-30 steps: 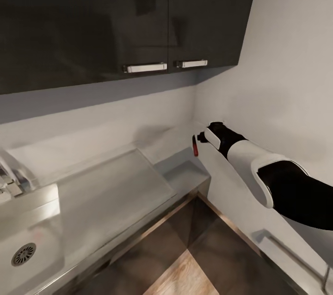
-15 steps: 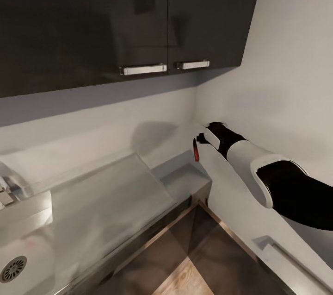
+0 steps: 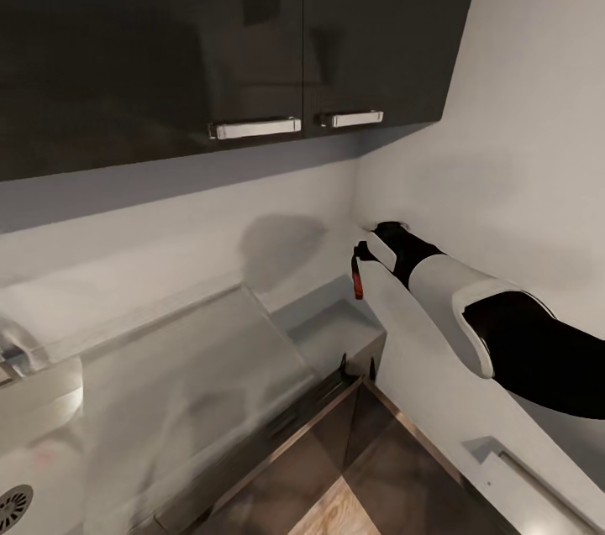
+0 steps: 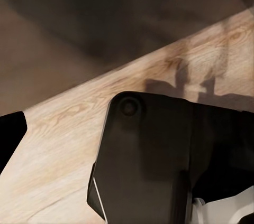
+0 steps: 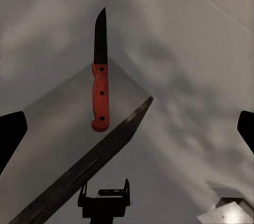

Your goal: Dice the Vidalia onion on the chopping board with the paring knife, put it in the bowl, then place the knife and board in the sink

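Note:
My right gripper (image 3: 363,249) reaches into the corner above the countertop (image 3: 336,333). The paring knife (image 3: 358,276), red-handled, hangs point-up at its tip. In the right wrist view the knife (image 5: 100,94) floats midway between the gripper's (image 5: 127,134) fingertips (image 5: 13,139), which stand wide apart and do not touch it. The sink's draining panel (image 3: 185,384) and drain (image 3: 12,506) lie at the lower left. My left gripper (image 3: 356,365) pokes up open by the counter's end, empty. Board, bowl and onion are out of view.
Dark wall cabinets (image 3: 252,31) with chrome handles hang overhead. White walls meet in a corner right beside my right arm. A wooden floor (image 3: 336,510) lies below the counter's end. A dark part of the robot's body (image 4: 159,155) sits over the floor.
The camera has moved, so the sink and drain have slid toward the lower left. The knife stays at my right gripper, hanging slightly lower. My left fingertips have appeared at the counter's end.

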Available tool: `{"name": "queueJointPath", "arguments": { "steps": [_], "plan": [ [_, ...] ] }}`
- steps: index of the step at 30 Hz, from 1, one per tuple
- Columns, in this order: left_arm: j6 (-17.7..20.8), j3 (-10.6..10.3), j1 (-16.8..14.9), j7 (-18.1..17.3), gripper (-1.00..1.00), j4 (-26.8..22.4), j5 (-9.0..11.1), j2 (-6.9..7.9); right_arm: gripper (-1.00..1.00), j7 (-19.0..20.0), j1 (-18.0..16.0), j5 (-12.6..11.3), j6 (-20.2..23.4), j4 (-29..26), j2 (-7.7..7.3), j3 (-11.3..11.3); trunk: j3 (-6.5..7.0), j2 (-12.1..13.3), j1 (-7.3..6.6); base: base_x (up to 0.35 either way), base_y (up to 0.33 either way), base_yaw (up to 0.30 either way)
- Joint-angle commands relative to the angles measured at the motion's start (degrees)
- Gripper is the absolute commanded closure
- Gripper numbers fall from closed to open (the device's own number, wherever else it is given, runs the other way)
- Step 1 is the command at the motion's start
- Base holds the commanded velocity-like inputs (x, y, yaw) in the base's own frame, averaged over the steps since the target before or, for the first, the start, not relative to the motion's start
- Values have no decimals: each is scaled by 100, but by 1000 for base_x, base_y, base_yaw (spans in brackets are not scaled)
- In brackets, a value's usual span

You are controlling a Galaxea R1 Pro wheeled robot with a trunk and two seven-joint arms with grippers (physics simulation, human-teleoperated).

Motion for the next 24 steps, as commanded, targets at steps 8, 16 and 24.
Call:
{"name": "queueJointPath", "arguments": {
  "steps": [8,16,24],
  "plan": [
    [-4,-6,3,11,-100,-5,12,-2,-100,-25,-4,-60,27,-8,0,47,-71,-12,4,2,0,0],
    [-4,-6,3,11,-100,95,12,-2,-100,-10,-4,-60,17,-8,-2,47,-142,-12,4,0,0,0],
    [-4,-6,3,10,-100,107,12,-2,-100,10,-4,-60,-15,-8,-1,47,-214,-12,4,99,-90,0]
  ]
}}
